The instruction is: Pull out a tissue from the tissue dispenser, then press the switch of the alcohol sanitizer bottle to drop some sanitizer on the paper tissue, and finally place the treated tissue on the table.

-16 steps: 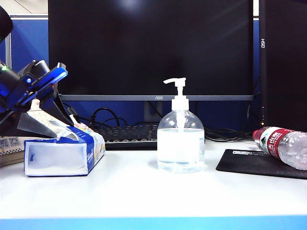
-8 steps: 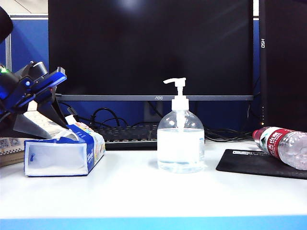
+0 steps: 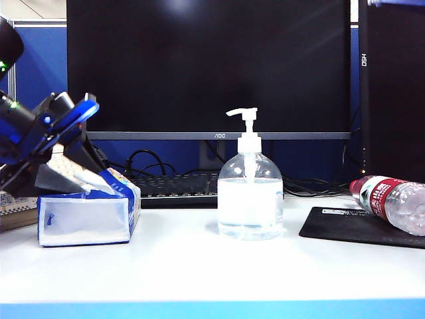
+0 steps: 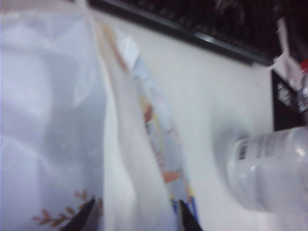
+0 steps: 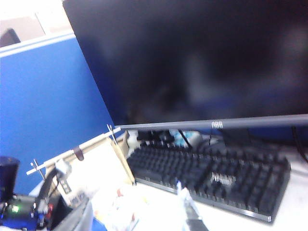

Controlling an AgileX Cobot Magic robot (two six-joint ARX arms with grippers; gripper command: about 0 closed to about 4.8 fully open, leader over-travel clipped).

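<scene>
The thin white paper tissue (image 4: 126, 159) was seen in the left wrist and exterior views, rising from the soft blue-and-white plastic tissue dispenser (image 3: 85, 216) at the white table's (image 3: 212, 266) left side. The left gripper (image 4: 137, 217) stood partly open astride it, contact unclear. The right gripper (image 5: 137, 216), barely shown at its own view's edge, stood half open above the black keyboard (image 5: 211, 175), empty. The clear rounded sanitizer bottle (image 3: 250, 199) stood mid-table.

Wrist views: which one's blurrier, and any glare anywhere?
Left wrist view: soft throughout, tissue dispenser washed out, sanitizer bottle smeared. Right wrist view: motion-blurred, keyboard still readable. Exterior view: sharp, faint glare on monitor.
</scene>
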